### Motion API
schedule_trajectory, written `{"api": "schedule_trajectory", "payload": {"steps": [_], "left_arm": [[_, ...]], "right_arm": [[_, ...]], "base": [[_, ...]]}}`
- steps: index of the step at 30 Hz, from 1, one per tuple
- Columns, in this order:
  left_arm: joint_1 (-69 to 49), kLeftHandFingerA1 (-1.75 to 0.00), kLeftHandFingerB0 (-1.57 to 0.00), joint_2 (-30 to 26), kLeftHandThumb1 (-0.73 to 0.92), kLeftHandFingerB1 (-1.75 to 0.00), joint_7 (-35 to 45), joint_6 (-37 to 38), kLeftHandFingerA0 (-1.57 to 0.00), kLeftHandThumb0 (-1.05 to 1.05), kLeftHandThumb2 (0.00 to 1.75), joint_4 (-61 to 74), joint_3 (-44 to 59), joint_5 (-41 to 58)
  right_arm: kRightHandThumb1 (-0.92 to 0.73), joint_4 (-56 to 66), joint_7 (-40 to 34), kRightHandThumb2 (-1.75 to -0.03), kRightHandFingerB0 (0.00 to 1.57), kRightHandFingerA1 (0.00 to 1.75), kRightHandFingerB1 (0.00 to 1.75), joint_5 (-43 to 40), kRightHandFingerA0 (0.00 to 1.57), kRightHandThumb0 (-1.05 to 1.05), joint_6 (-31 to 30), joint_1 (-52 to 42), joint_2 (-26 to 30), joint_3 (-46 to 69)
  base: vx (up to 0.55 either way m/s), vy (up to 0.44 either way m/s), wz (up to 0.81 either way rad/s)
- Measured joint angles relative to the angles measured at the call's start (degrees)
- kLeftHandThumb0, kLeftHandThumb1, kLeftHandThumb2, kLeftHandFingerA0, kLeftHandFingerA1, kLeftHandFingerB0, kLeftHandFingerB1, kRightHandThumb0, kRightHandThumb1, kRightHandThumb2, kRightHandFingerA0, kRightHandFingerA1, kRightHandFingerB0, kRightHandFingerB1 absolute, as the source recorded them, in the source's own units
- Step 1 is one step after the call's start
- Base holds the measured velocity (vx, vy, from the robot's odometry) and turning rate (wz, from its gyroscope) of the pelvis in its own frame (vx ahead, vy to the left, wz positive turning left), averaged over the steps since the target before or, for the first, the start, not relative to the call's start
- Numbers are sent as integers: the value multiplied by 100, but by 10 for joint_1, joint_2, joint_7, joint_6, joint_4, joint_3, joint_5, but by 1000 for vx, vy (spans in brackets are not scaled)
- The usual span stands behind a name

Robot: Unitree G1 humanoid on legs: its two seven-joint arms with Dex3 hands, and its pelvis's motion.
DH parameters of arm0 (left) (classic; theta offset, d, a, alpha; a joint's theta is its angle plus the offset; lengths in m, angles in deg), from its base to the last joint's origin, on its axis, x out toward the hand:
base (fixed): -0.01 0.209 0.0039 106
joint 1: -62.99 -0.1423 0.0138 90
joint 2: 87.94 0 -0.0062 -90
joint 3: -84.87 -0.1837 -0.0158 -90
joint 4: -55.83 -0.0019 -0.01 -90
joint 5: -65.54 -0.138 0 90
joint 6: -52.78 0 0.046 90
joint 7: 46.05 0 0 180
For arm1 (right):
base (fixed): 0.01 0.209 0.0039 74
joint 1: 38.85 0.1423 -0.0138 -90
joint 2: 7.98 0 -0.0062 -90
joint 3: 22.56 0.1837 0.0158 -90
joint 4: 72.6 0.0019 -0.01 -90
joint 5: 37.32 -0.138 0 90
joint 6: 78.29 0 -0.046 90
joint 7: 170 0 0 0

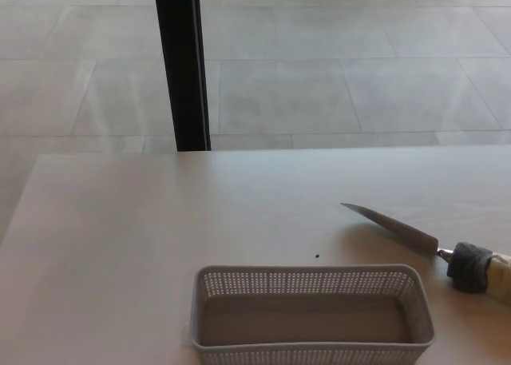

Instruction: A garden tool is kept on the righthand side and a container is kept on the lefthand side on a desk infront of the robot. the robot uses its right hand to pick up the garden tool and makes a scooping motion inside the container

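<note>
Though neither robot hand is in our view, we see a grey perforated container [311, 317] nearest us on the desk [120, 245]; right of it lies the garden tool [435, 249], seemingly knife-like; beyond stands a black post [182, 65].

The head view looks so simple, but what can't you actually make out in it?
- Garden tool: its handle is cut off by the right edge.
- Basket: its near wall is cropped by the bottom edge.
- Dark speck on the desk: too small to identify.
- Both robot hands: out of frame.
</note>
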Motion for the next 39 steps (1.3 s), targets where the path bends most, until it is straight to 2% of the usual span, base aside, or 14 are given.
{"api": "schedule_trajectory", "payload": {"steps": [5,6,9,10,18,20,22,23,24,26,27,34,35,39], "left_arm": [[6,-112,-116,-1,-30,-115,10,1,-106,-20,77,-12,17,9],[7,-136,-104,-1,-22,-128,12,1,-86,-102,136,-16,20,10],[8,-135,-98,-1,-24,-128,16,2,-90,-100,136,-24,30,13],[8,-116,-111,-1,-31,-113,17,2,-114,-20,78,-27,32,14],[9,-114,-99,-2,-33,-108,27,4,-108,-18,77,-33,45,23],[10,-116,-109,-2,-33,-113,28,4,-111,-18,77,-33,48,24],[10,-117,-114,-2,-33,-115,28,4,-114,-19,77,-33,49,25],[10,-132,-101,-2,-28,-126,28,4,-98,-100,135,-34,49,25],[10,-131,-109,-2,-33,-124,28,4,-97,-89,137,-34,49,25],[11,-135,-101,-2,-28,-127,29,4,-93,-88,141,-35,49,25],[11,-116,-113,-2,-32,-114,29,4,-113,-19,78,-36,49,25],[12,-114,-113,-2,-34,-114,29,4,-110,-18,76,-39,51,26],[12,-132,-98,-2,-34,-129,29,4,-96,-85,134,-39,51,26],[12,-133,-105,-2,-34,-122,30,5,-94,-86,132,-40,51,26]], "right_arm": [[-61,-7,5,-104,0,59,58,-35,0,-101,4,32,25,69],[-64,-7,4,-107,0,58,56,-44,0,-105,4,43,38,86],[-64,-2,1,-105,0,54,53,-67,0,-103,4,72,69,129],[-67,1,-1,-107,0,59,57,-73,0,-104,4,82,79,141],[-80,139,-10,-64,4,54,68,-115,0,-101,-20,168,171,189],[-67,181,-10,-108,11,57,64,-118,0,-105,-25,182,177,185],[-77,220,-10,-66,9,83,66,-120,0,-102,-31,193,178,178],[-60,238,-10,-105,17,67,65,-120,1,-94,-34,198,178,172],[-27,261,-10,-97,6,58,56,-120,3,-44,-38,204,179,164],[-76,302,-10,-64,15,64,52,-119,3,-93,-47,213,181,146],[-63,317,-10,-103,10,17,28,-118,3,-90,-51,217,182,137],[-59,447,-5,-97,10,29,29,-96,2,-82,-87,246,199,22],[-75,465,-3,-64,11,32,23,-90,3,-80,-91,251,203,0],[-59,520,6,-97,10,27,29,-68,7,-85,-113,263,218,-83]], "base": [[0,0,0],[0,0,0],[0,0,0],[0,0,0],[0,0,0],[0,0,0],[0,0,0],[0,0,0],[0,0,0],[0,0,0],[0,0,0],[0,0,0],[0,0,0],[0,0,0]]}}
